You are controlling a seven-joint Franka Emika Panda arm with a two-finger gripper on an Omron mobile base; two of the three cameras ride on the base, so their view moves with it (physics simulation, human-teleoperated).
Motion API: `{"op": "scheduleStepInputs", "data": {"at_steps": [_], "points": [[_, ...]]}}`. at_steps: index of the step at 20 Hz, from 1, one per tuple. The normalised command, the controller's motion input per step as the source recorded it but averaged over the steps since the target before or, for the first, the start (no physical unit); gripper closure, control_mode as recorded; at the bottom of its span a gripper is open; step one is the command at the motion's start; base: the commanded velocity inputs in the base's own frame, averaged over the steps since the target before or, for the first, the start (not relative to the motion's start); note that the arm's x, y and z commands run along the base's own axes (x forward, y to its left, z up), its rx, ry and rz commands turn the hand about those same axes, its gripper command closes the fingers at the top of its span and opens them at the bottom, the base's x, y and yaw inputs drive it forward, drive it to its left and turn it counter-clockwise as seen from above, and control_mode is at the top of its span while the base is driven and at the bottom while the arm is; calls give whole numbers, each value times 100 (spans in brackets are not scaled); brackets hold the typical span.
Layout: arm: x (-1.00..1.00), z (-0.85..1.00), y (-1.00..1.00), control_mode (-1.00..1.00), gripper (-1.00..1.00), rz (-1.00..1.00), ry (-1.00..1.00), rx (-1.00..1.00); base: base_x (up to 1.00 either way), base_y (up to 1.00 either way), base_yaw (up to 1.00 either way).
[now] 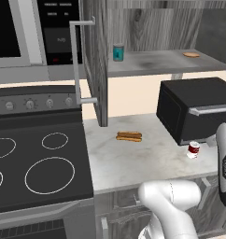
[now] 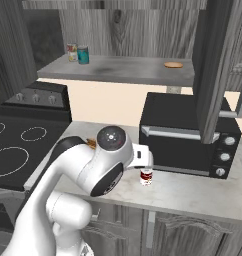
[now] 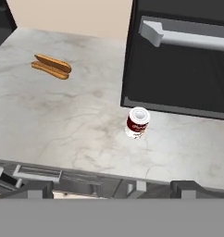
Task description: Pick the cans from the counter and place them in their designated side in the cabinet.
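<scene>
Red can (image 3: 137,122) stands upright on the counter (image 3: 63,115) near its front edge, just before the black oven (image 3: 178,60); the gripper (image 3: 111,187) hovers above, fingers spread apart, empty.

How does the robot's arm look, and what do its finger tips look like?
The arm is glossy white with rounded, thick links. Its joints are dark: one round dark grey cap with a small centre mark faces the right base camera, and a dark band runs along a slim link in the left base view. The gripper has two small dark grey, blocky finger tips. No loose cables show.
</scene>
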Motion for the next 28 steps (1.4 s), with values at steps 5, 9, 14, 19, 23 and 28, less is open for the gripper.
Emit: {"op": "scheduleStepInputs", "data": {"at_steps": [5, 9, 14, 19, 23, 28], "points": [[7, -12, 0, -100, -100, 0, 0, 0, 0, 0, 0], [11, -14, 0, -100, -100, 0, 0, 0, 0, 0, 0], [10, -11, 0, -100, -100, 0, 0, 0, 0, 0, 0], [11, -10, 0, -100, -100, 0, 0, 0, 0, 0, 0], [10, -11, 0, -100, -100, 0, 0, 0, 0, 0, 0], [12, -10, 0, -100, -100, 0, 1, -1, 0, 0, 0]]}}
